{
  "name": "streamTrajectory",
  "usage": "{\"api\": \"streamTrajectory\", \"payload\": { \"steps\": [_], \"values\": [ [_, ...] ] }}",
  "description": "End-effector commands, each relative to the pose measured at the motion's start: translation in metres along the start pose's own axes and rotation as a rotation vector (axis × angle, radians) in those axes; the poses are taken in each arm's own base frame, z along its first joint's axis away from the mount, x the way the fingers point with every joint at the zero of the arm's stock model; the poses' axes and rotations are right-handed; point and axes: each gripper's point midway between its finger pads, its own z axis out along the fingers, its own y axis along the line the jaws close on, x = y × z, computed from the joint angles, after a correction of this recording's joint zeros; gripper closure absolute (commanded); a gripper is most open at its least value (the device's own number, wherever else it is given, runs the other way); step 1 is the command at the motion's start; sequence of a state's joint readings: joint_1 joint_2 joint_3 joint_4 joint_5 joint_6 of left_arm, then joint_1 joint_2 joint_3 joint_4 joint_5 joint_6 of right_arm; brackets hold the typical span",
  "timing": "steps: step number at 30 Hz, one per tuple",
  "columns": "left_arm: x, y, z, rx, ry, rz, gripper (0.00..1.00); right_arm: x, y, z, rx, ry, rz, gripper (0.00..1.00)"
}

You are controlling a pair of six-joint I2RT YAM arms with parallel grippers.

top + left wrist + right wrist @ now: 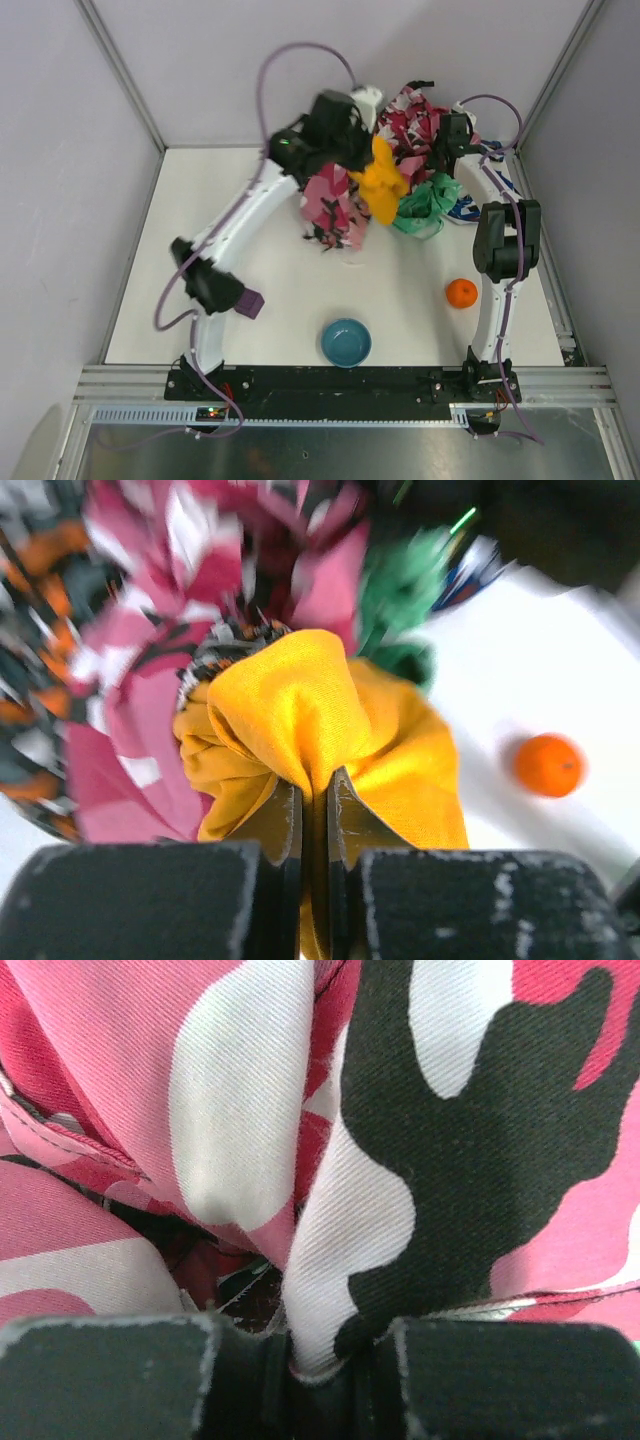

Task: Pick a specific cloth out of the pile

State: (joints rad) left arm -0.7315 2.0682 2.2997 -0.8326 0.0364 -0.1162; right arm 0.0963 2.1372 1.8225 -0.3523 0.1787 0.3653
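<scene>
The left gripper (315,792) is clenched on the yellow cloth (300,695), held against the pile (410,125) at the far edge of the table (290,290). The right gripper (330,1355) grips a pink camouflage fold of that pile. A blue bowl (328,340), its bottom in plain view, sits by the near edge.

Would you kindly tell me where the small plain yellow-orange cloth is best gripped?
Grip the yellow-orange cloth at its bunched fold, from above, where the left claw is shut: the fabric gathers there into a thin ridge that narrow fingers can pinch.
</scene>
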Motion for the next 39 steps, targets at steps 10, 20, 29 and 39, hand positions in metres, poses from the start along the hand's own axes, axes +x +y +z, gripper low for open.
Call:
{"api": "streamTrajectory", "payload": {
  "steps": [10,20,29,39],
  "values": [
    [-0.200,0.055,-0.324,-0.319,-0.868,0.017,0.99,0.030,-0.016,0.005,0.096,0.111,-0.045,0.82],
    [-0.176,0.218,-0.357,-0.916,-0.845,-0.152,0.99,0.006,-0.016,-0.002,0.101,0.072,-0.083,0.72],
    [-0.044,0.327,-0.249,-0.997,-0.493,-0.404,0.99,-0.021,-0.012,-0.034,0.071,0.027,-0.136,0.48],
    [0.154,0.370,-0.151,-0.975,-0.109,-0.779,0.99,-0.093,-0.004,-0.147,-0.004,-0.193,-0.089,0.01]
  ]
}}
